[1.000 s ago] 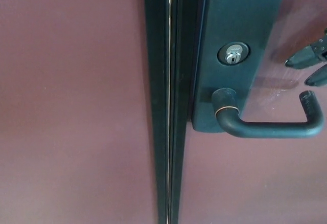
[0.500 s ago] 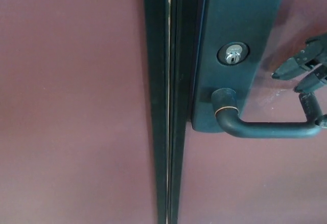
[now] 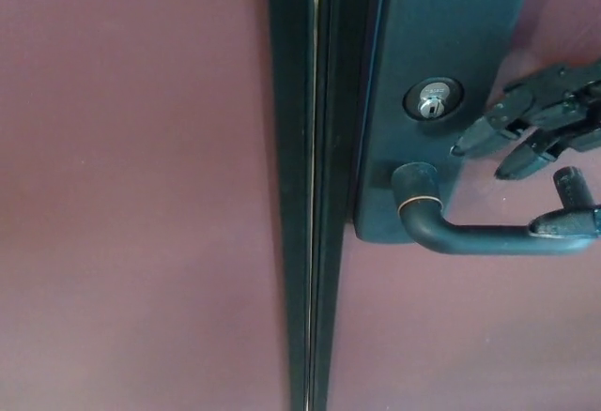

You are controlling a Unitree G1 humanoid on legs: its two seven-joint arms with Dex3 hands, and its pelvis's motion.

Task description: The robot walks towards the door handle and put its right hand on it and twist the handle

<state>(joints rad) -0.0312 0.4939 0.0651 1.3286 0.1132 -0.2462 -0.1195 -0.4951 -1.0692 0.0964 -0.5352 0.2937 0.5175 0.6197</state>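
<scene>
The right hand (image 3: 540, 153) came in from the right edge with its fingers (image 3: 488, 129) spread apart and holding nothing: two pointed over the door handle (image 3: 479, 235) toward the dark backplate (image 3: 441, 36), while the thumb (image 3: 566, 224) lay against the lever's outer end. The handle ran level from its round collar at the plate's lower part out to the right. Above the collar sat a silver keyhole (image 3: 430, 102). The plate was mounted on a maroon door (image 3: 423, 336); left of it ran a dark vertical frame (image 3: 300, 186), then another maroon panel (image 3: 131, 186).
</scene>
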